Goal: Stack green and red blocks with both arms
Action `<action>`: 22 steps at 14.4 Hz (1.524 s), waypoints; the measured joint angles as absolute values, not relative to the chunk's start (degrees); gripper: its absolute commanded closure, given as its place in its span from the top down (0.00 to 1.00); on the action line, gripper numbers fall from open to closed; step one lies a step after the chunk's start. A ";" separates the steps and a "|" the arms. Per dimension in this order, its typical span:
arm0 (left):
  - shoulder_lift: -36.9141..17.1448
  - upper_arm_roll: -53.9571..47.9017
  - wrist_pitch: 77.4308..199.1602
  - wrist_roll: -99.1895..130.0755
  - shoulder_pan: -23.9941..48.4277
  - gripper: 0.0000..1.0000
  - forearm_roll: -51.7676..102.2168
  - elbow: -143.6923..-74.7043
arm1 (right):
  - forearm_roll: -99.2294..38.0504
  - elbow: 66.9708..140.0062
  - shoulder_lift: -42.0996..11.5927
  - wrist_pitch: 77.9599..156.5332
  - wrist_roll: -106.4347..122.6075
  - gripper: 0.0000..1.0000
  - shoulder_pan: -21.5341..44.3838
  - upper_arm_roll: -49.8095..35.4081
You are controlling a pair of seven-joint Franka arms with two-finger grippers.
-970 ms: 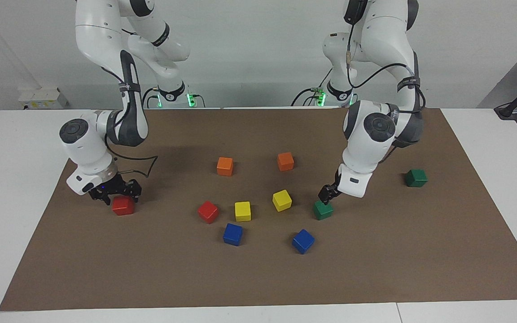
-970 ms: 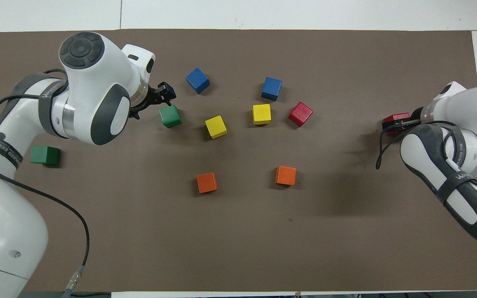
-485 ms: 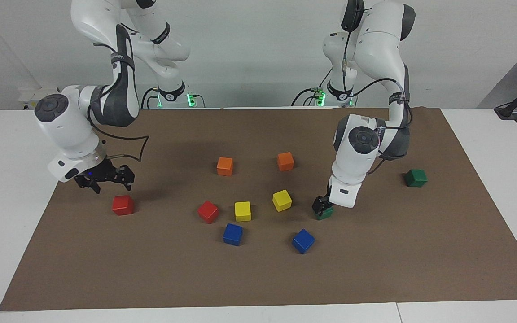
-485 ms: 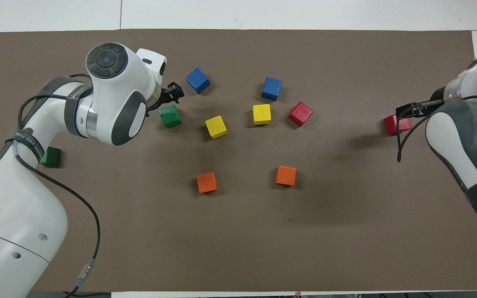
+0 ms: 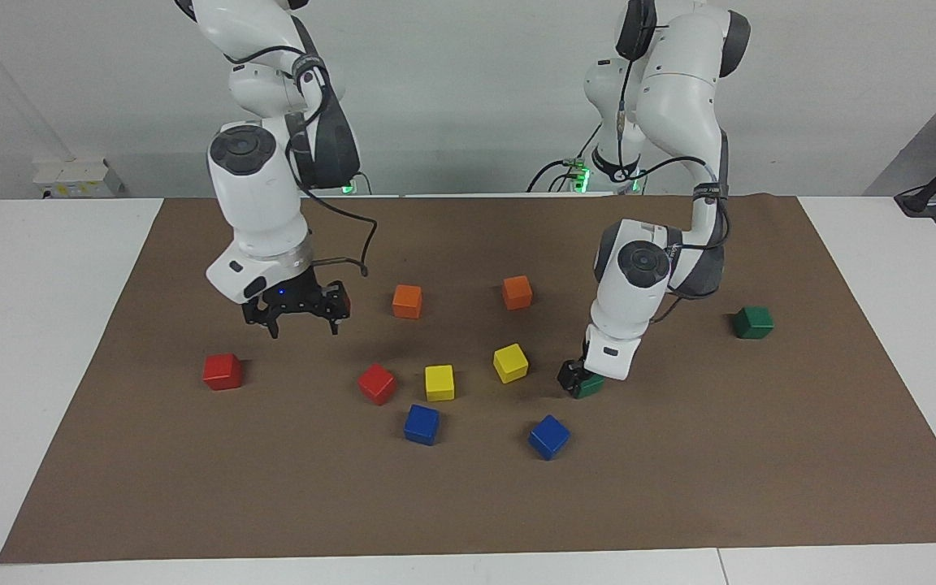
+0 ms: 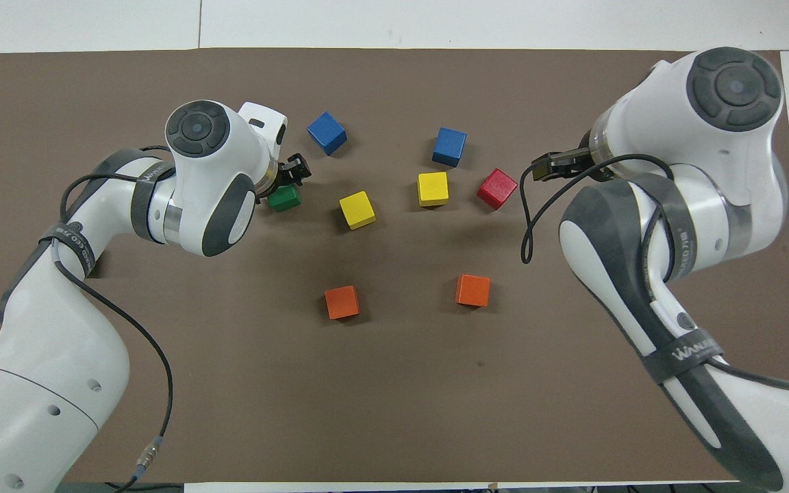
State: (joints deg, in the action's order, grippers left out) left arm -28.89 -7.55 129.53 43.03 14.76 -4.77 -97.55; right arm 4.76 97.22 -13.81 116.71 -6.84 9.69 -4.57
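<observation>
While left gripper (image 5: pixel 578 382) straddles green block (image 5: pixel 591 386)

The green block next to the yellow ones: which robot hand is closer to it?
The left. The left gripper is down at that green block, fingers around it. The right gripper hangs open in the air near the red blocks, well away from it.
</observation>
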 measured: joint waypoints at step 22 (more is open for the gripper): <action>-11.77 -6.75 112.37 -7.92 -11.36 0.00 -3.46 -103.96 | 1.83 90.01 -27.96 120.84 8.50 1.00 14.82 -4.62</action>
